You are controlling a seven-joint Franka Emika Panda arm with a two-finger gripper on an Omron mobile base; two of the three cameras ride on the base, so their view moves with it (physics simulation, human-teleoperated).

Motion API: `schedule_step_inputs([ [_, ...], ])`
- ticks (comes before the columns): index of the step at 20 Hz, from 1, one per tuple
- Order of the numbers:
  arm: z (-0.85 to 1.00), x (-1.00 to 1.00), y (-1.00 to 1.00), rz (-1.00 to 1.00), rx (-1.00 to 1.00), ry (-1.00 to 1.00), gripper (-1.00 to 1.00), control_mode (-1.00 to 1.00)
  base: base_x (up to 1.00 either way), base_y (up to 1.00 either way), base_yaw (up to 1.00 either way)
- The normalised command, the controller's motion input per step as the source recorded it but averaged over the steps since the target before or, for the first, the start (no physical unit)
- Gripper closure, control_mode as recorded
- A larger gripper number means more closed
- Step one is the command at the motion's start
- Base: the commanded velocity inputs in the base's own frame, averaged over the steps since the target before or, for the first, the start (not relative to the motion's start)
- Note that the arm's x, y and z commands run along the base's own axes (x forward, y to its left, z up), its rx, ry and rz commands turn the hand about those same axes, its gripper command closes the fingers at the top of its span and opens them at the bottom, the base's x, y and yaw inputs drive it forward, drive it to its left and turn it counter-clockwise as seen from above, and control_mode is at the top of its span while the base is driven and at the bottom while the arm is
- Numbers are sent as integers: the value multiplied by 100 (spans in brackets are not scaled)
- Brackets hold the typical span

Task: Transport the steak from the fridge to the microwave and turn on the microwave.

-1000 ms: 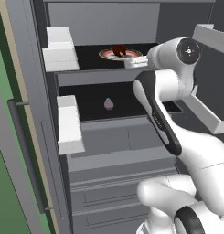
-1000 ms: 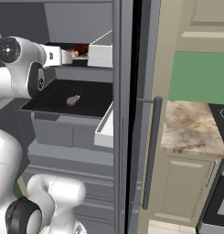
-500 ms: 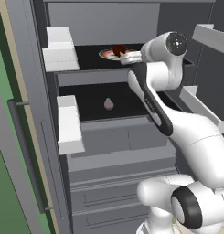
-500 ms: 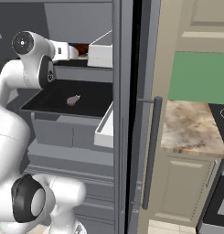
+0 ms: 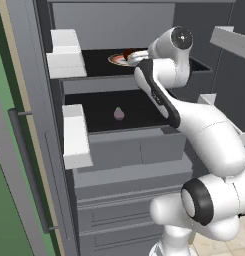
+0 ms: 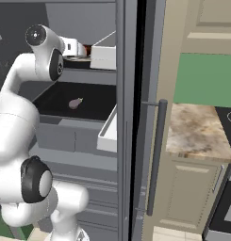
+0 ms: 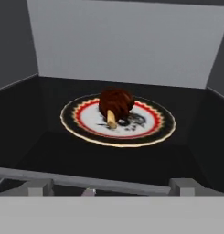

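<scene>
A white robot arm reaches into an open fridge (image 5: pixel 119 150), a tall dark grey cabinet with black shelves and grey drawers below. On the upper black shelf (image 7: pixel 49 151) sits a flat round plate (image 7: pixel 154 130) with a dark scalloped border and a red ring, and on the plate rests the steak (image 7: pixel 116 103), a small dark red-brown rounded lump with a pale bone end pointing toward the near side. From the hand camera the steak sits on the middle of the plate, slightly toward its far left, and the plate lies well back on the shelf, near the pale grey rear wall. The gripper (image 5: pixel 134 58) is at the front of this upper shelf, just short of the plate and apart from the steak; its fingers stand spread wide with nothing between them. In the left base view, white door bins (image 5: pixel 65 59) hang on the left side of the fridge. On the lower black shelf lies a small pale pinkish bulb-shaped item (image 5: pixel 118 114), alone. In the right base view, a speckled stone counter (image 6: pixel 197 134) over beige cabinets stands to the right of the fridge.
</scene>
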Motion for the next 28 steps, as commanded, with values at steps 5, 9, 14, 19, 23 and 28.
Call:
schedule_step_inputs([
  [5, 0, 47, 0, -1, 0, 3, -100, -100, 0, 0, 0],
  [9, -4, 46, 0, -1, 0, 0, -100, -100, 0, 0, 0],
  [14, -6, 39, 0, 0, 0, 0, -100, -100, 0, 0, 0],
  [19, -8, 33, 2, 0, 0, 1, -100, -100, 0, 0, 0],
  [23, -11, 30, 6, 0, 0, 0, -100, -100, 0, 0, 0],
  [28, -5, 28, 9, 0, 0, 2, -100, -100, 0, 0, 0],
])
